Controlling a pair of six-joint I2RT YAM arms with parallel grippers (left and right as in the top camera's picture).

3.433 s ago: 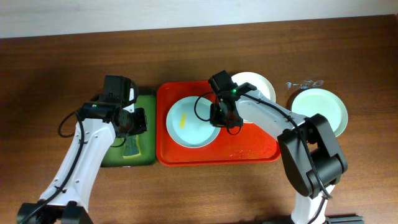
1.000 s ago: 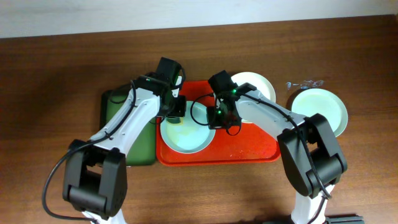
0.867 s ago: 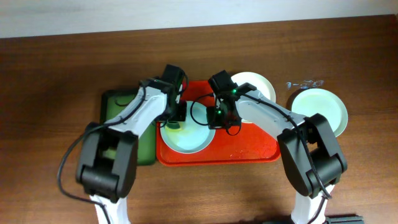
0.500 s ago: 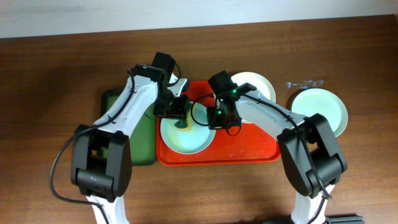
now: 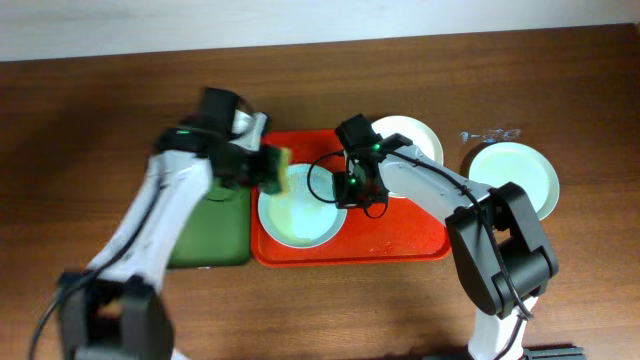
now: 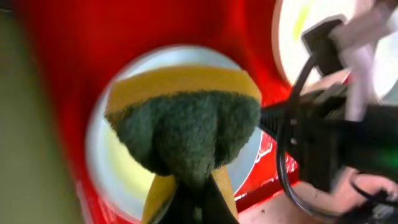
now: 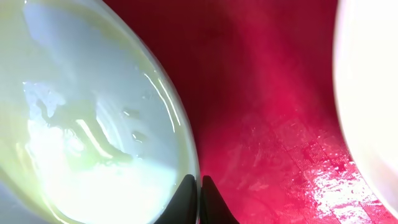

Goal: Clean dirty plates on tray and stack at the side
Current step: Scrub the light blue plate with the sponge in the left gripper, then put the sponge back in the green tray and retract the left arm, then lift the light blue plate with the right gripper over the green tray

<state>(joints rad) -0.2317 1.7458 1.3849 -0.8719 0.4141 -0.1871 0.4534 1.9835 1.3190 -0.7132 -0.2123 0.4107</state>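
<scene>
A pale blue-green plate (image 5: 298, 212) lies on the left half of the red tray (image 5: 400, 240), with a faint yellowish wet film (image 7: 81, 134). My right gripper (image 5: 352, 192) is shut on this plate's right rim (image 7: 186, 149). My left gripper (image 5: 255, 168) is shut on a yellow-and-green sponge (image 5: 273, 171), held over the plate's upper left edge (image 6: 186, 130). A cream-white plate (image 5: 415, 140) with a yellow smear (image 6: 300, 18) sits at the tray's back right. Another pale blue-green plate (image 5: 515, 175) lies on the table to the right.
A dark green tray (image 5: 213, 225) lies left of the red tray. A small clear object (image 5: 490, 133) lies behind the right plate. The right arm's cable (image 5: 322, 180) loops over the plate.
My left arm took the sponge from the green tray, brought it onto the plate, rubbed there, and now has pulled back left to the plate's edge. The right gripper has stayed on the rim.
</scene>
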